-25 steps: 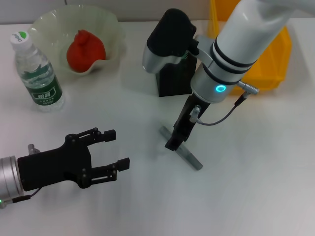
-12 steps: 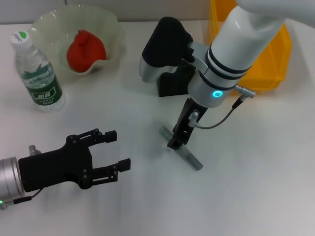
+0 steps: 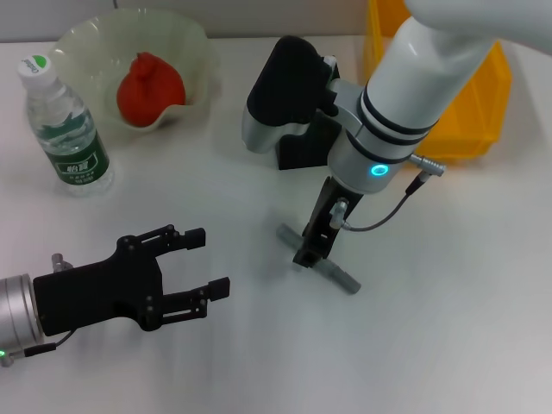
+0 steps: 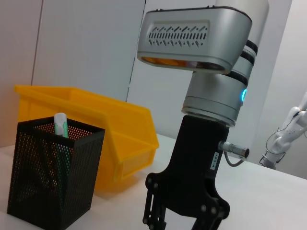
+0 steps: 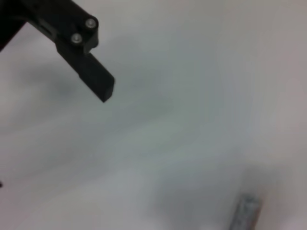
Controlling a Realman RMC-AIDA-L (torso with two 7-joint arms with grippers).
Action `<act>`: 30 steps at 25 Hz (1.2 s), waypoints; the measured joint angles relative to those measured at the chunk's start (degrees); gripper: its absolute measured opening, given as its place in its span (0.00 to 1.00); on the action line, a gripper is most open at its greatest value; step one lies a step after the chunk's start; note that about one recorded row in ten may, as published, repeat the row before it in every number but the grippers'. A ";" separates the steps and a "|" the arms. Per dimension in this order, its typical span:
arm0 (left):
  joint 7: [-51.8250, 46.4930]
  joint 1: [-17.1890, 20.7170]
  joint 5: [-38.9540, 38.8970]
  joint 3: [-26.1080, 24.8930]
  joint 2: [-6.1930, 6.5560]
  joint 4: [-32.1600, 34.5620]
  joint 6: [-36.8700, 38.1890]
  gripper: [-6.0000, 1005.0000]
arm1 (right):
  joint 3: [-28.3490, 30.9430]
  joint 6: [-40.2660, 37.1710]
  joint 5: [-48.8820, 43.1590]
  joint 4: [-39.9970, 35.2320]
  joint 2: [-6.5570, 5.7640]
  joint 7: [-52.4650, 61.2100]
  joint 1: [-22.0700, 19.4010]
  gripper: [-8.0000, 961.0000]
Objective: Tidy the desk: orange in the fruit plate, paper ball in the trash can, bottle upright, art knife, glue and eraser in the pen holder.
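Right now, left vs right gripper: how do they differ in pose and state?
The left gripper lies level, fingers spread open and empty, off to the robot's left of the work; the right gripper points down at the grey art knife. The left gripper touches nothing; the right gripper sits right over the art knife on the table. Both are black.

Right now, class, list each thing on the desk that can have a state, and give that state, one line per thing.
Bottle: upright, cap on.
Orange: lying in the fruit plate.
Pen holder: upright, a white and green tube stands in it.
Art knife: flat on the desk.
Right pincer: down at the art knife.
Left pincer: open, empty, off to the knife's left.
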 joint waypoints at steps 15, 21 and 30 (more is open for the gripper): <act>0.00 -0.14 0.05 0.00 0.00 0.02 0.32 0.80 | -1.35 0.85 0.38 0.59 0.00 0.13 0.00 0.32; 0.00 -0.19 0.10 0.00 0.00 0.01 0.32 0.80 | -1.39 0.88 0.41 0.82 0.00 0.13 0.05 0.32; 0.45 -0.77 0.11 0.00 -0.09 -0.75 0.32 0.80 | -1.52 0.87 0.41 1.33 0.00 -0.10 0.11 0.22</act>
